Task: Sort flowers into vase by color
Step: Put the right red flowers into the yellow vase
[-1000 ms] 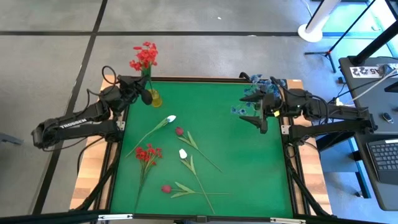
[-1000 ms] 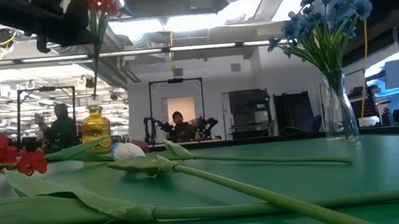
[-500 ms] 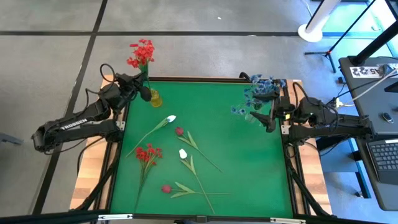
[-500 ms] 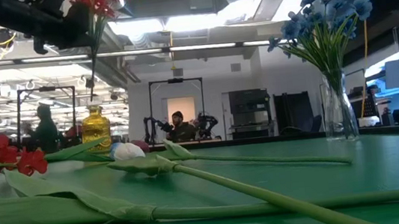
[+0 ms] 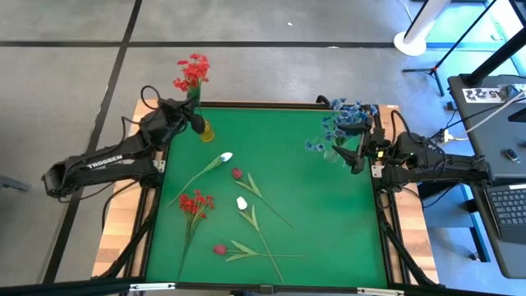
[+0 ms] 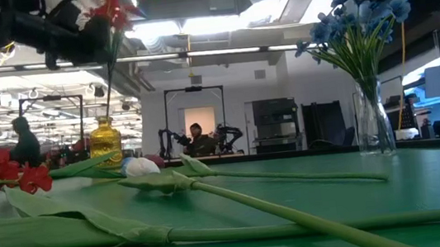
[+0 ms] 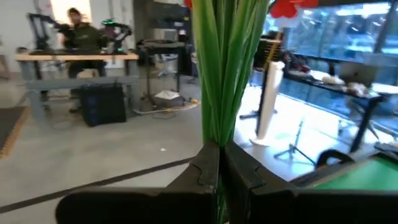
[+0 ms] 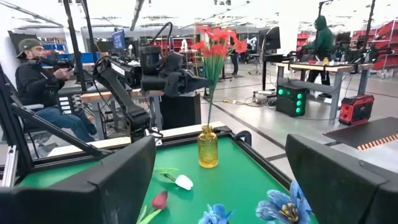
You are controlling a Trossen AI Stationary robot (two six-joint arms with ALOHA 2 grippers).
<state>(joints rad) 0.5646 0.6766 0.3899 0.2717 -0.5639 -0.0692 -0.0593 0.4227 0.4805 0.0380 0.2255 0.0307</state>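
My left gripper (image 5: pixel 191 122) is shut on a red-cluster flower stem (image 5: pixel 191 72) that stands upright over the yellow vase (image 5: pixel 203 129) at the far left; the vase also shows in the right wrist view (image 8: pixel 208 148). My right gripper (image 5: pixel 359 153) is open and empty at the table's right edge, beside the clear vase of blue flowers (image 5: pixel 341 123). On the green mat lie two white tulips (image 5: pixel 226 156) (image 5: pixel 242 203), two dark red buds (image 5: pixel 237 173) (image 5: pixel 219 249) and a red cluster (image 5: pixel 196 202). My left gripper pinches the red flower's green stem and leaves (image 7: pixel 217 134) between its two shut fingers, well below the red cluster (image 8: pixel 214 40). The fingers come about level from the table's left side and lie across the stem. The stem stands upright, its lower end (image 8: pixel 208 121) at the yellow vase's mouth.
The loose stems lie spread over the mat's left and middle (image 5: pixel 263 238); the mat's right half (image 5: pixel 337 222) is bare. The clear vase (image 6: pixel 374 127) stands at the far right. People sit and stand in the room beyond the table (image 8: pixel 37 81).
My right gripper has drawn back from over the mat toward the table's right edge, staying open. My left gripper has kept its hold on the red flower above the yellow vase, shifting only slightly.
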